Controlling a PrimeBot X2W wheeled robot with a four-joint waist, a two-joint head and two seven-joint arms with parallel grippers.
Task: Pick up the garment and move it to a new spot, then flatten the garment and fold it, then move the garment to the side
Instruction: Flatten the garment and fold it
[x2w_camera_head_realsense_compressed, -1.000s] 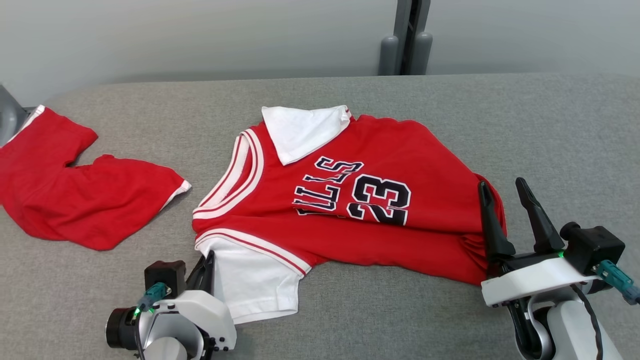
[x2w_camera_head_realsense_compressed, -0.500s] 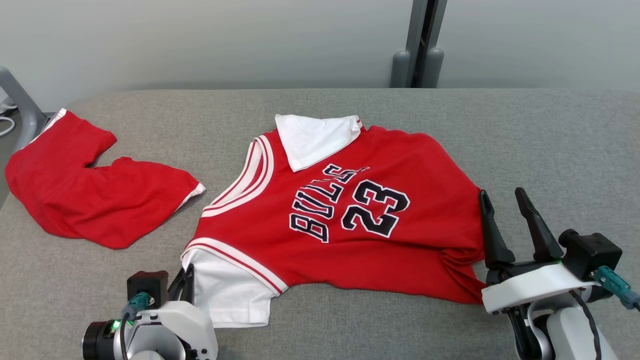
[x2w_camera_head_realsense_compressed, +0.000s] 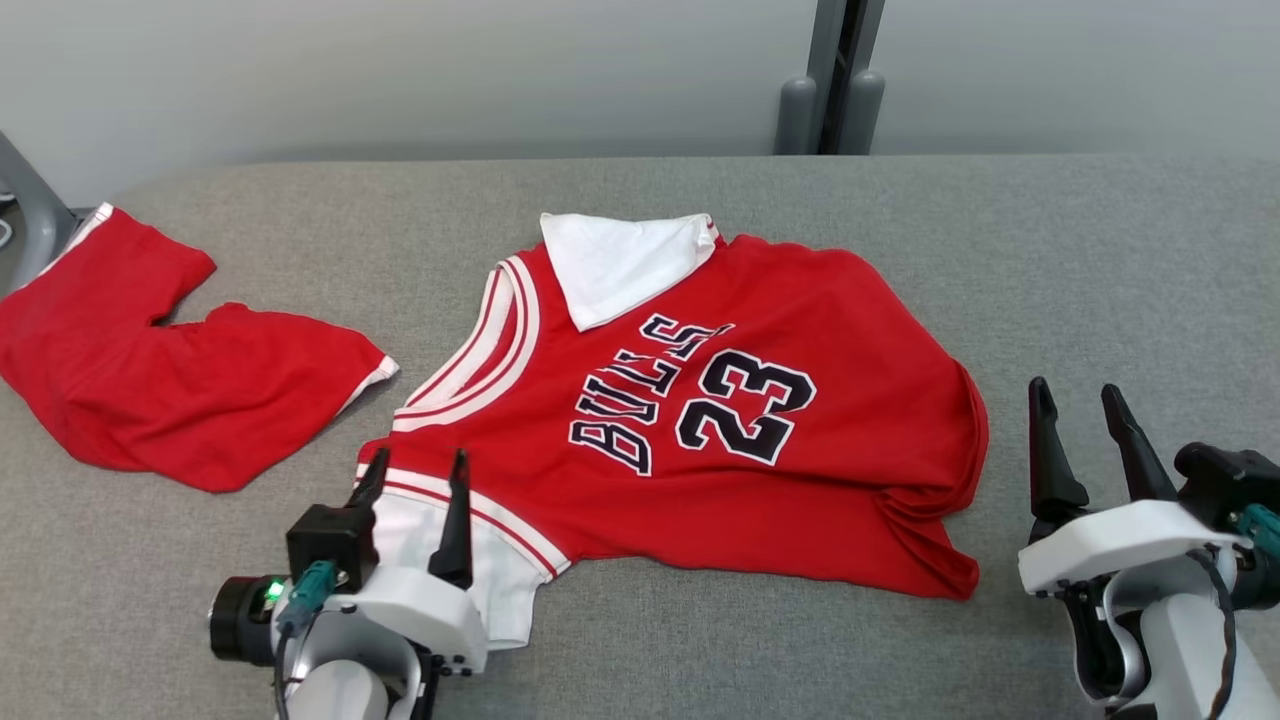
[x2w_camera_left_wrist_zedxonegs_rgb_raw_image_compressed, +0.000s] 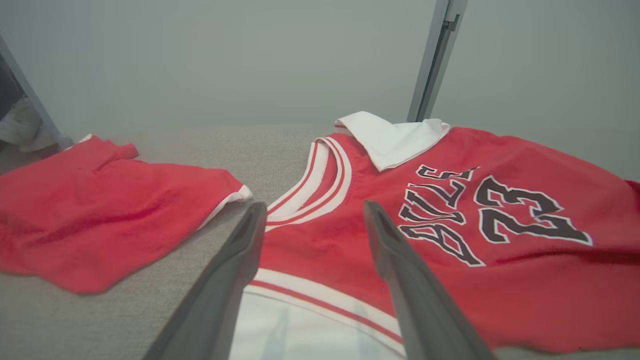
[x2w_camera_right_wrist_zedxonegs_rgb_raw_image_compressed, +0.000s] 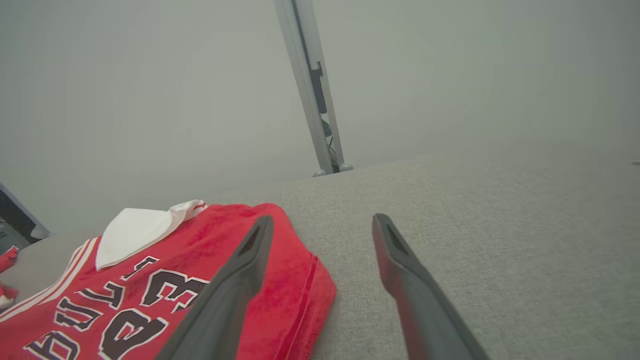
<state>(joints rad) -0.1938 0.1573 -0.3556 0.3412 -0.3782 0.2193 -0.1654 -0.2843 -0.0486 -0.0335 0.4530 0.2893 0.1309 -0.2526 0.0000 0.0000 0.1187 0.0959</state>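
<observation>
Garments number two, one jersey (x2w_camera_head_realsense_compressed: 700, 420) and perhaps shorts (x2w_camera_head_realsense_compressed: 170, 400); left hand (x2w_camera_head_realsense_compressed: 420, 458), right hand (x2w_camera_head_realsense_compressed: 1074, 390) spread.

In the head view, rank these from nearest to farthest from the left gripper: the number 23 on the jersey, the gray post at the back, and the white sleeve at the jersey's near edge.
From the left gripper:
1. The white sleeve, directly under its open fingers.
2. The number 23, on the chest of the jersey, toward the robot's right.
3. The gray post, at the very back.
</observation>
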